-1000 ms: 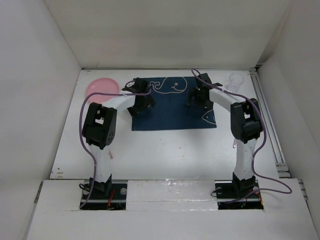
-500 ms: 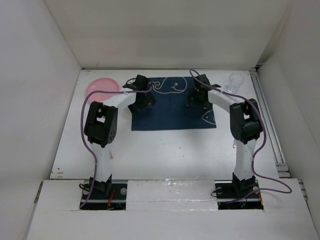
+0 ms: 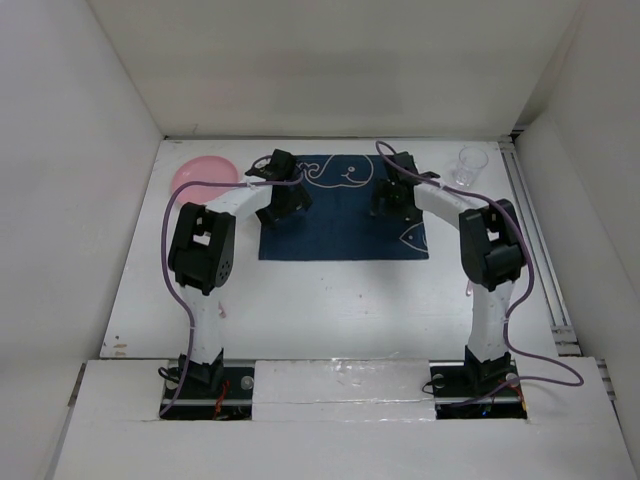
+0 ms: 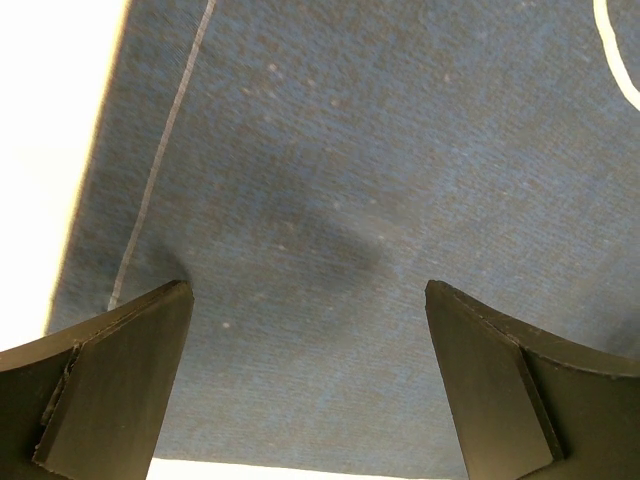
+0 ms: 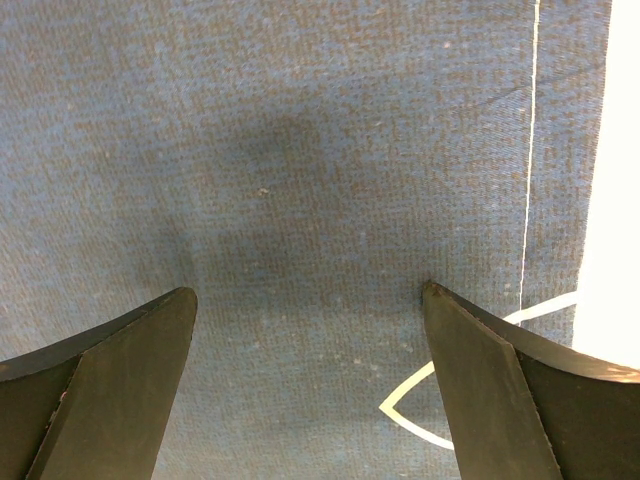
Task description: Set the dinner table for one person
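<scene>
Your white tabletop (image 3: 330,300) carries a dark-blue placemat (image 3: 345,230), a pink plate (image 3: 200,175) and a clear cup (image 3: 472,165). Your left fingers (image 4: 110,380) and right fingers (image 5: 110,385) stand spread wide, low over the placemat, grasping nothing.

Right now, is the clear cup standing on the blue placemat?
No, the clear cup stands on the bare white dinner table, beyond the placemat's right edge.

Both arms rising from their bases at the near edge, elbows bent high, forearms reaching away and inward, left arm (image 3: 200,250) ending in the left gripper (image 3: 272,212) tipped downward, jaws spread wide — right arm (image 3: 490,250) mirroring it, right gripper (image 3: 384,207) facing down, fingers (image 5: 110,385) fully parted.
</scene>
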